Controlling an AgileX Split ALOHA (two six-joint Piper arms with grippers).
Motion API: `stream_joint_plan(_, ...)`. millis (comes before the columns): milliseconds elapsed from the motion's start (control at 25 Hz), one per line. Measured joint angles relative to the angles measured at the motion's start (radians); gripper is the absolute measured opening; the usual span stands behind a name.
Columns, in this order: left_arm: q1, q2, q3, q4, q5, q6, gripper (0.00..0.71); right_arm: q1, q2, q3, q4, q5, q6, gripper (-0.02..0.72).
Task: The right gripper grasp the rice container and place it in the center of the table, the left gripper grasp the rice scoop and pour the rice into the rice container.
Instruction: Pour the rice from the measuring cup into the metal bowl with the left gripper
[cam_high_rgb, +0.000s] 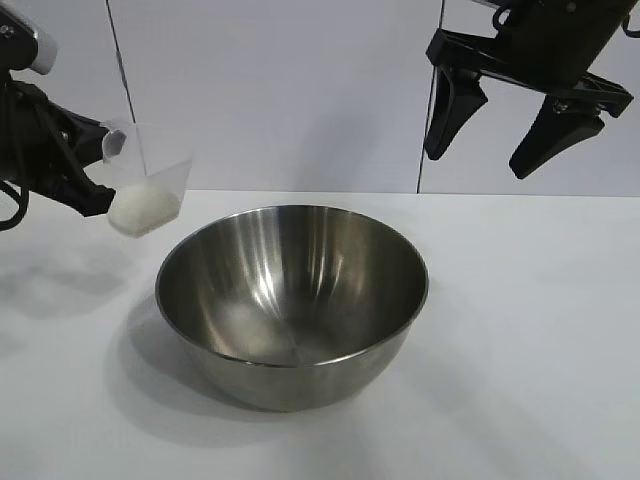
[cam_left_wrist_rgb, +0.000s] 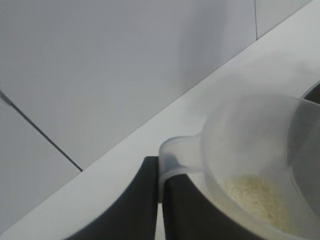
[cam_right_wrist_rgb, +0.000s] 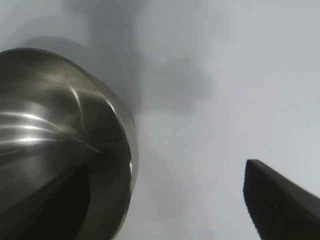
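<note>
The left gripper (cam_high_rgb: 88, 190), a black two-pronged claw w/ tapered fingers, is pinching shut on the handle tab of the rice scoop (cam_high_rgb: 150, 180), a small translucent clear plastic measuring cup w/ a pour spout. It is holding the cup in the air, just beside and above the left rim of the rice container (cam_high_rgb: 292, 300), a large round shiny stainless-steel bowl that is sitting upright approx. mid-worktop on the plain white worktop (cam_high_rgb: 540, 330). The rice (cam_high_rgb: 143, 208), a small heap of tiny white grains, is lying in the lowest corner of the cup.

The right gripper (cam_high_rgb: 517, 128), a black claw, is hanging wide open w/ nothing in it, above and behind the bowl's right side, well apart from the rim.

Risks, as I judge them: the cup isn't over the bowl's mouth yet, so tipping now would be dropping grains onto the worktop. The grip is only on a thin tab, so the cup could be twisting or slipping while rotating. Coming in too low could be knocking the rim and shoving the bowl.

Orientation: the cup's long axis, mouth to base, is leaning, not vertical; the mouth is facing up and tilted, the handle end towards the gripper, the body towards the bowl. Can't tell where the spout is pointing.
</note>
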Motion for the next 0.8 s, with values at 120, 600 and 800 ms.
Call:
stream_joint_plan(120, -0.044, -0.004, -0.015, 0.013, 0.047, 0.057, 0.009, 0.000, 0.000, 0.000, 0.000, 0.000, 0.000, 0.578)
stream_joint_plan(600, -0.151, -0.004, -0.111, 0.022, 0.172, 0.370, 0.009, 0.000, 0.000, 0.000, 0.000, 0.003, 0.000, 0.578)
stream_joint_plan(800, -0.151, -0.004, -0.120, 0.022, 0.181, 0.499, 0.009, 0.000, 0.000, 0.000, 0.000, 0.004, 0.000, 0.578)
